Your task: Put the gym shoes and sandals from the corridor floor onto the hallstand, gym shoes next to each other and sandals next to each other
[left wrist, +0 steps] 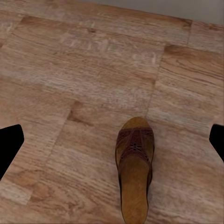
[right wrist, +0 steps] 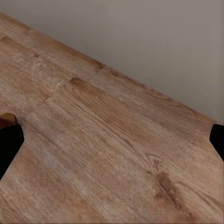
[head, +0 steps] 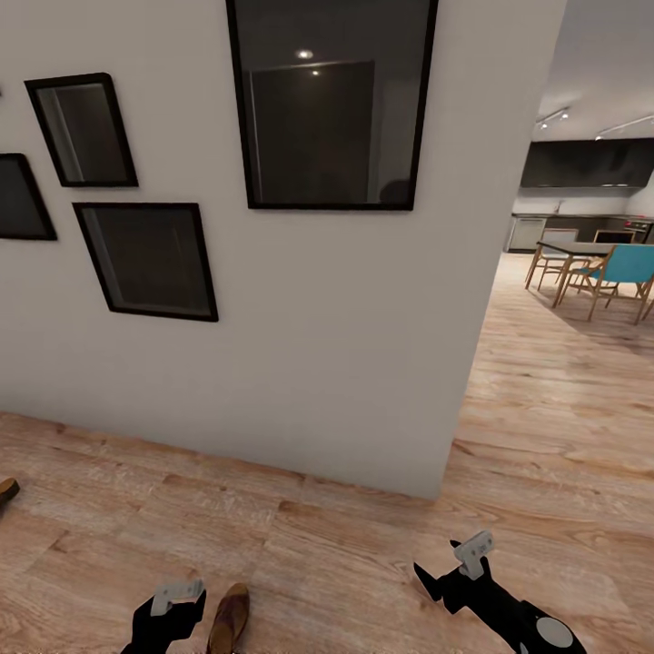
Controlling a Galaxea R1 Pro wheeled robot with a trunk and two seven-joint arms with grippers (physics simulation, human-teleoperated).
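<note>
One brown leather sandal (head: 229,618) lies flat on the corridor floor (head: 345,554) at the bottom of the head view, just right of my left gripper (head: 165,625). In the left wrist view the same sandal (left wrist: 134,172) lies below the wide open left gripper (left wrist: 112,144), which holds nothing. A brown tip at the head view's left edge, perhaps the other sandal (head: 6,491), also rests on the floor. My right gripper (head: 442,565) hangs open and empty over bare planks (right wrist: 107,154). The gym shoes and the hallstand are out of view.
A white wall (head: 345,363) with several black picture frames (head: 331,104) stands close ahead; its corner (head: 454,472) ends at the right. Past it, floor runs toward a dining table with chairs (head: 599,272) and a dark kitchen.
</note>
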